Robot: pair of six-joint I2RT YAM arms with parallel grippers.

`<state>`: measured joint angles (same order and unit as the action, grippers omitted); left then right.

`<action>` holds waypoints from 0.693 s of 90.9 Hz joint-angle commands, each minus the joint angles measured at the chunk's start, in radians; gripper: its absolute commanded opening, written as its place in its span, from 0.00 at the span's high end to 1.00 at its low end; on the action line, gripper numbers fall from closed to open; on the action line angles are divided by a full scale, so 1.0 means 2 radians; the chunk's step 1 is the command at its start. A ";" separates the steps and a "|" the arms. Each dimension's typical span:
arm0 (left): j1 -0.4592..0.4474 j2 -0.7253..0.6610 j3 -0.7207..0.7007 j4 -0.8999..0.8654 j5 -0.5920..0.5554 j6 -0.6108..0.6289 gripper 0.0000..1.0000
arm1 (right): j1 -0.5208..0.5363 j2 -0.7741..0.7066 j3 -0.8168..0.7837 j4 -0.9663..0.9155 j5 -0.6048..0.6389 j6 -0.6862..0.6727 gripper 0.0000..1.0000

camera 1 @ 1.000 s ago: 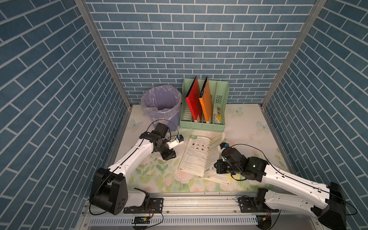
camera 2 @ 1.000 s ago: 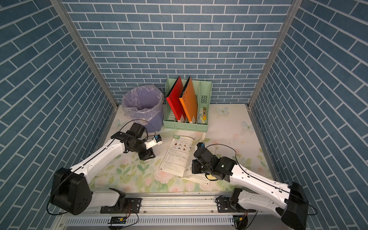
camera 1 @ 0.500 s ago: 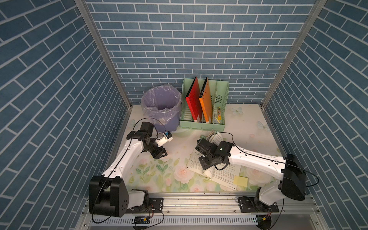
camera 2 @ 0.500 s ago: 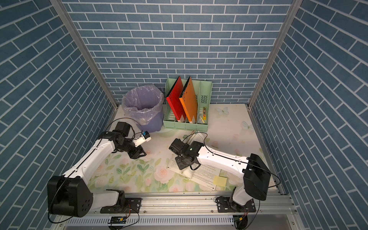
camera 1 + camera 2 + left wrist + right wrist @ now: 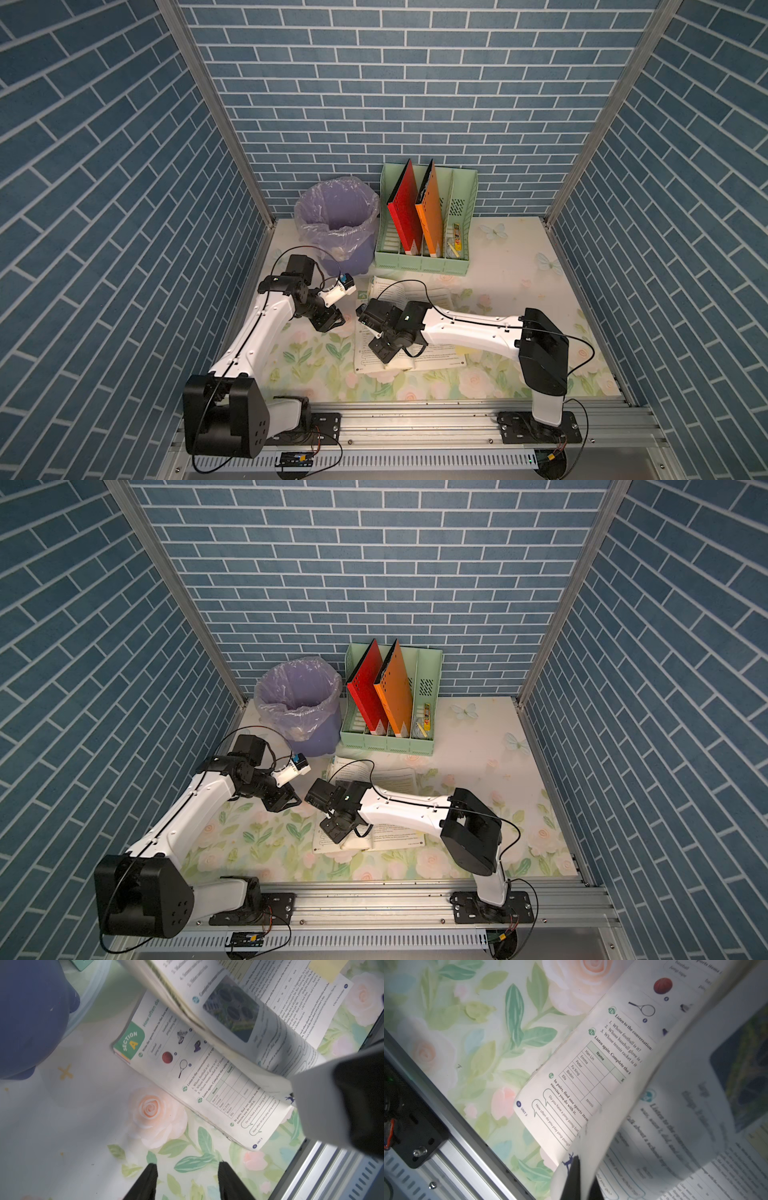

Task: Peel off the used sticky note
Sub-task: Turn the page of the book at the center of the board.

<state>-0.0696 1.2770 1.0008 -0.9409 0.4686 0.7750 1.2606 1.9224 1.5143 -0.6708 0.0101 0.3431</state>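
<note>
An open workbook (image 5: 415,293) (image 5: 395,779) lies on the floral tablecloth. My right gripper (image 5: 384,353) (image 5: 334,833) (image 5: 584,1172) is shut on a bundle of its pages (image 5: 623,1126), which arch up over the left-hand page. In the left wrist view a pale yellow sticky note (image 5: 325,969) sits on the right-hand page (image 5: 301,1001). In the top views my right arm covers most of that spot. My left gripper (image 5: 330,322) (image 5: 284,802) (image 5: 187,1164) hovers open over bare cloth just left of the book, with nothing between its fingers.
A purple bin (image 5: 336,220) (image 5: 31,1022) with a plastic liner stands at the back left. Beside it is a green file rack (image 5: 428,253) with a red and an orange folder. An aluminium rail (image 5: 415,419) runs along the front edge.
My right gripper has swept from the book's right side across to its front left, carrying pages over with it. My left gripper has moved a little further to the left.
</note>
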 commanded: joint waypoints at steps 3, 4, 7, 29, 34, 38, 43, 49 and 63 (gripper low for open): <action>0.003 -0.002 0.004 -0.004 0.007 0.000 0.48 | 0.006 0.001 0.007 0.044 -0.010 -0.011 0.42; 0.003 -0.001 0.005 -0.003 0.007 0.000 0.48 | 0.006 -0.002 0.004 0.051 -0.012 -0.008 0.39; 0.003 0.001 0.007 -0.002 0.008 -0.001 0.48 | 0.006 -0.010 -0.008 0.076 -0.023 0.003 0.31; 0.002 0.017 0.038 0.004 0.023 -0.018 0.48 | 0.001 -0.069 -0.085 0.218 -0.083 0.071 0.20; 0.000 0.020 0.049 0.003 0.026 -0.022 0.48 | -0.006 -0.088 -0.109 0.241 -0.095 0.083 0.20; -0.004 0.022 0.057 0.004 0.027 -0.029 0.48 | -0.013 -0.107 -0.127 0.260 -0.103 0.093 0.21; -0.013 0.023 0.065 0.007 0.030 -0.036 0.48 | -0.022 -0.136 -0.153 0.278 -0.106 0.103 0.21; -0.033 0.027 0.070 0.018 0.029 -0.052 0.49 | -0.040 -0.184 -0.186 0.291 -0.102 0.114 0.22; -0.105 0.048 0.071 0.067 0.018 -0.103 0.49 | -0.123 -0.292 -0.275 0.264 -0.083 0.149 0.23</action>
<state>-0.1852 1.3361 1.1343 -0.8738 0.4992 0.6609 1.1263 1.4765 1.0615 -0.1417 -0.1776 0.5541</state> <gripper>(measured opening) 0.516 0.773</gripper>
